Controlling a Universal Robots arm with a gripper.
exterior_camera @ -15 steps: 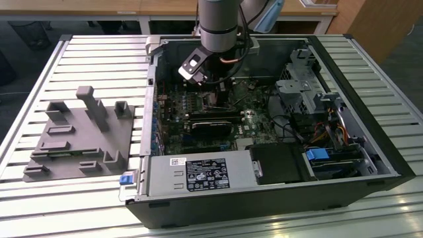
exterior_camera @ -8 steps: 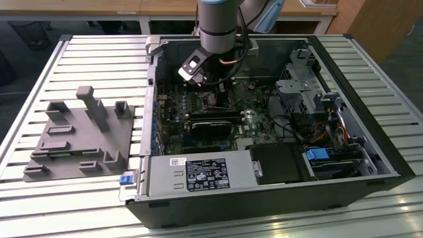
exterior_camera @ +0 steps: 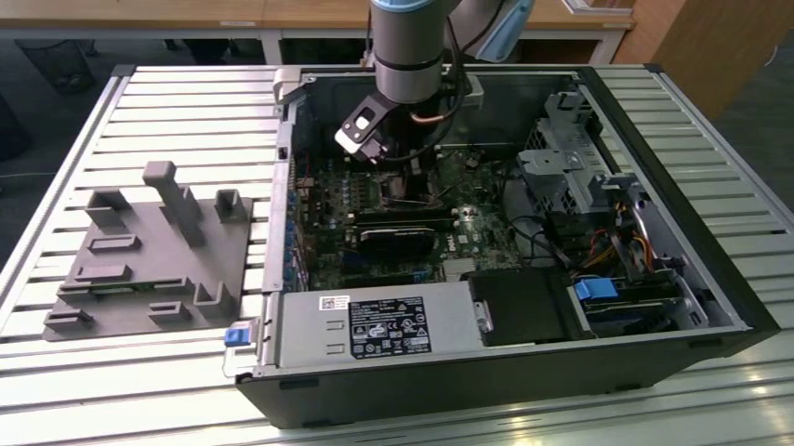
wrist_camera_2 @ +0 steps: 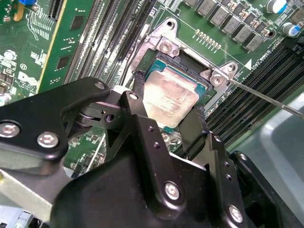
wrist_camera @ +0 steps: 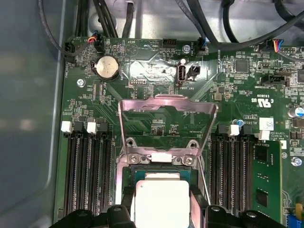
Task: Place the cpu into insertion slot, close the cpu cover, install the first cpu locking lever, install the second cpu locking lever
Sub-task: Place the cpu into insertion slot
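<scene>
**Pincer closed on the cpu at the open slot**

In the second wrist view the pincer stands low over the board, and its two black fingers lie against opposite edges of the cpu, so the chip is held between them. The fingers are only as far apart as the chip is wide. The cpu lies flat with its silvery face up, inside the square of the insertion slot. The slot's dark and teal rim shows around the chip. I cannot tell whether the chip is fully seated.

Just past the slot, the cpu cover stands raised on its hinge, open, and the green board shows through its cut-out middle. In the second wrist view a thin metal lever rod reaches out from the slot's corner over the neighbouring black memory slots, unlatched. Memory slots run along both sides of the socket. Farther on sits a round coin battery.

In the exterior view the arm reaches down into an open computer case. The case lies on its side on a slatted metal counter. A grey moulded fixture rests on the counter at the exterior view's left of the case, apart from it.
</scene>
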